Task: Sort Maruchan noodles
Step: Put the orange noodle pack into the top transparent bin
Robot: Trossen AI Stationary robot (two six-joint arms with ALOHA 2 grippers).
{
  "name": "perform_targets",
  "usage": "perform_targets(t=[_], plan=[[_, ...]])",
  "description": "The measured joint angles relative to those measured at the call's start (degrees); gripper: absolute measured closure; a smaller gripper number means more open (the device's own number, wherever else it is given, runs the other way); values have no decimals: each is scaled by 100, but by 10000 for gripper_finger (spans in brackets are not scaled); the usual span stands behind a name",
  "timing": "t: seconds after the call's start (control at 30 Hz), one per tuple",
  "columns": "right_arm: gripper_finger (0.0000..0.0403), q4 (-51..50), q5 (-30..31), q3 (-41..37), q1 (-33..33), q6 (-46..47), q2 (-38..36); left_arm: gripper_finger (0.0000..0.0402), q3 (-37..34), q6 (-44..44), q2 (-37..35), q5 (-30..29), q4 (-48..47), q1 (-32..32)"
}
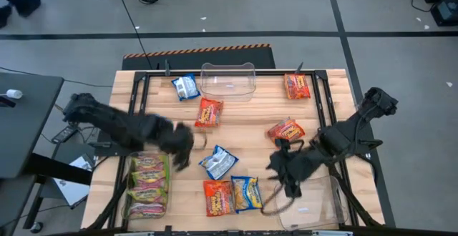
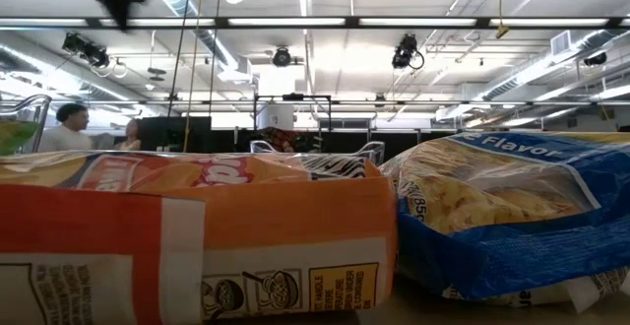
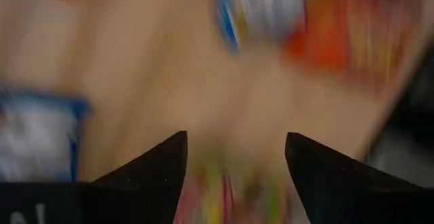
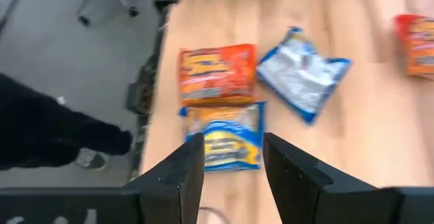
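We see the left gripper [image 1: 183, 150] over the wooden table [image 1: 250, 118], just beside the clear plastic bin [image 1: 127, 193] at the left front that holds a stack of green-pink-yellow Maruchan noodle packets [image 1: 148, 181]. Its two dark fingers [image 3: 152, 173] stand well apart with nothing between them.

The right gripper [image 1: 280, 170] hangs near a second clear bin [image 1: 315, 204] at the right front. From its wrist we look past parted fingers [image 4: 178, 173], about halfway open and empty, onto a blue-white-yellow packet [image 4: 224, 137] lying beside a red-orange packet [image 4: 217, 72] and touching it, and a crumpled blue-and-white packet [image 4: 302, 72] nearby.

From above, those three lie at the table's front middle. Further packets are spread about: a red-orange packet [image 1: 208, 112] at the centre, another [image 1: 286, 130] to the right, one [image 1: 297, 86] at the far right, and a blue-white one [image 1: 186, 87] beside a third clear bin [image 1: 227, 81] at the far edge.
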Motion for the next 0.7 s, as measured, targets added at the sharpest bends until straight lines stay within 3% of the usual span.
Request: perform_targets(t=[0.1,0.2,0.4,0.57,0.7], plan=[[247,-193,-14,0,-289,-98,-141,154,-862,137,-434,-130,1236,790],[247,-536,-1,0,-452,-91,-303,154,-2022,112,-955,112,2506,1448],[245,-804,497,-13,-615,215,-529,154,-4034,-689,-1460,-145,4816,2402],[235,-714,593,-107,-937,524,-607,154,-4923,-1166,-1292,-232,6565,3183],[218,-653,541,-201,-1262,483,-620,154,-5274,-1194,-1070,-68,6976,3750]])
